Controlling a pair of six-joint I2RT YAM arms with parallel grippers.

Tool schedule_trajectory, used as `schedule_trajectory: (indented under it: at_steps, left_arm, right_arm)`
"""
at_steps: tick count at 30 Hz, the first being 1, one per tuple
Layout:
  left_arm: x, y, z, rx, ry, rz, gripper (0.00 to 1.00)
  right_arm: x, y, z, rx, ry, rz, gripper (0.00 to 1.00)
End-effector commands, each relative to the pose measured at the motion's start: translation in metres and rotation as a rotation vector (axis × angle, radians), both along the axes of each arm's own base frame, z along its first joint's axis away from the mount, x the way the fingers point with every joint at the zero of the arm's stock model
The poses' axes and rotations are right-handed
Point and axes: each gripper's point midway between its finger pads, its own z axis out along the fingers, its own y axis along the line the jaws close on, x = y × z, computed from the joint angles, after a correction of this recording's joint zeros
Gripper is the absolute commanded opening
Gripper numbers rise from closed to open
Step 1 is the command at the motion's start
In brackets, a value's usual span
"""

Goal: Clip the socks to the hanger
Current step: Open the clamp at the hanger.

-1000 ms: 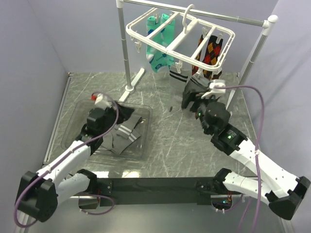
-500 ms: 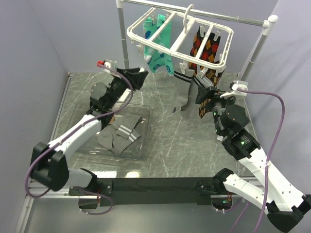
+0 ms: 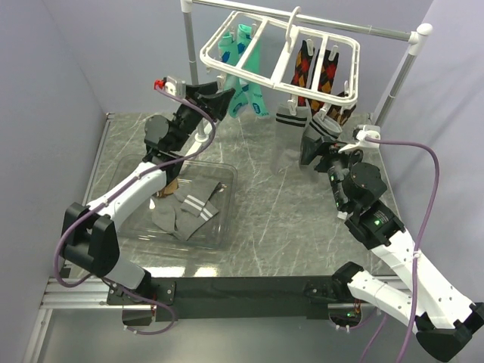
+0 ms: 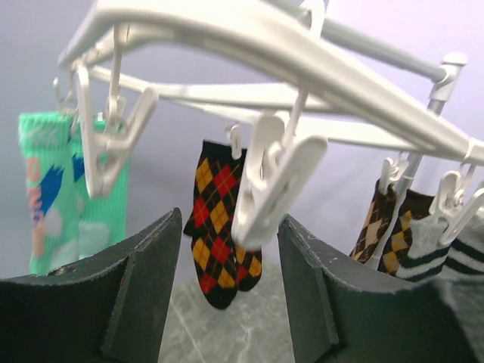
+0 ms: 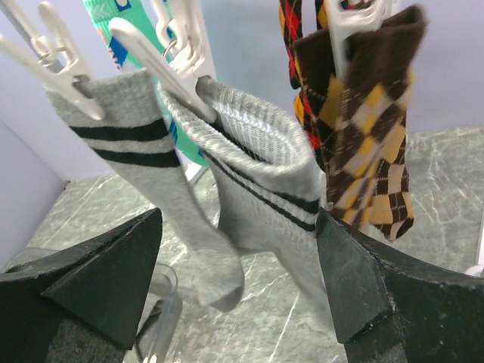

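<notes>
The white hanger (image 3: pixel 281 64) hangs from the rail with teal socks on the left and argyle socks on the right. Two grey striped socks hang from its front clips, one (image 3: pixel 290 115) left of the other (image 3: pixel 316 140). My right gripper (image 3: pixel 325 156) is open just below them. In the right wrist view (image 5: pixel 240 219) the nearer grey sock (image 5: pixel 257 174) hangs between its fingers. My left gripper (image 3: pixel 218 102) is raised to the hanger's front left. In the left wrist view it (image 4: pixel 231 221) is open with a white clip (image 4: pixel 272 181) between its fingertips. More grey socks (image 3: pixel 187 213) lie in the tray.
A clear plastic tray (image 3: pixel 128 170) sits on the marble table at the left. The metal rail stand has white poles at the left (image 3: pixel 193 76) and the right (image 3: pixel 397 76). Teal socks (image 4: pixel 53 189) and argyle socks (image 4: pixel 219 219) hang behind the clip.
My left arm has lifted out of the tray up to the hanger's front left clip. My right gripper has stayed by the hanging grey socks. The hanger has tilted.
</notes>
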Motion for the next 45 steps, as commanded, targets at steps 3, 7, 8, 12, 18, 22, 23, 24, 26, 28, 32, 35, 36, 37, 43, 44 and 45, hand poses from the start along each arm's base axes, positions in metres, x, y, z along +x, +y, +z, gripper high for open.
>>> schedule_trajectory:
  at_steps: [3,7,8,12,18,22,23,24,26,28,32,35,36,37,43,44,45]
  left_arm:
    - [-0.009,-0.005,0.040,-0.023,-0.139,-0.040,0.59]
    - [-0.010,-0.004,0.046,-0.040,-0.157,-0.044,0.49]
    - [-0.010,-0.005,0.047,-0.041,-0.159,-0.046,0.45]
    - [-0.014,-0.011,0.050,-0.016,-0.162,-0.085,0.22]
    - [-0.037,-0.004,0.052,-0.029,-0.192,-0.102,0.18]
    - [-0.051,-0.002,0.056,-0.008,-0.207,-0.100,0.18]
    - [-0.052,-0.002,0.054,0.002,-0.205,-0.096,0.18]
    - [-0.054,-0.001,0.053,0.005,-0.203,-0.096,0.18]
    - [-0.057,0.001,0.053,0.012,-0.197,-0.093,0.20]
    - [-0.059,0.003,0.055,0.021,-0.195,-0.086,0.27]
    - [-0.055,0.004,0.055,0.052,-0.188,-0.058,0.30]
    - [-0.052,0.002,0.056,0.062,-0.178,-0.060,0.32]
    - [-0.051,0.000,0.054,0.070,-0.172,-0.066,0.31]
    - [-0.049,-0.002,0.053,0.076,-0.174,-0.070,0.24]
    - [-0.056,-0.002,0.060,0.063,-0.204,-0.091,0.13]
    - [-0.058,-0.003,0.060,0.057,-0.199,-0.103,0.13]
    - [-0.058,-0.003,0.059,0.050,-0.192,-0.107,0.13]
  right_arm:
    - [-0.002,0.000,0.017,0.020,-0.035,0.013,0.88]
    - [-0.003,0.000,0.019,0.024,-0.042,0.014,0.88]
    - [-0.004,0.000,0.020,0.026,-0.045,0.020,0.88]
    - [-0.007,0.004,0.024,0.031,-0.054,0.046,0.88]
    - [-0.021,0.024,0.040,0.022,-0.114,0.197,0.88]
    - [-0.033,0.043,0.055,0.020,-0.150,0.323,0.88]
    - [-0.033,0.047,0.059,0.020,-0.157,0.343,0.88]
    - [-0.035,0.049,0.062,0.019,-0.163,0.361,0.88]
    - [-0.037,0.056,0.064,0.020,-0.168,0.395,0.88]
    - [-0.037,0.058,0.066,0.022,-0.167,0.405,0.88]
    - [-0.036,0.061,0.066,0.027,-0.159,0.416,0.88]
    - [-0.036,0.061,0.066,0.027,-0.159,0.414,0.88]
    - [-0.035,0.061,0.066,0.026,-0.157,0.413,0.88]
    - [-0.035,0.061,0.067,0.027,-0.159,0.414,0.88]
    - [-0.039,0.064,0.076,0.018,-0.180,0.439,0.88]
    - [-0.040,0.066,0.080,0.018,-0.191,0.452,0.88]
    - [-0.041,0.069,0.085,0.020,-0.205,0.468,0.88]
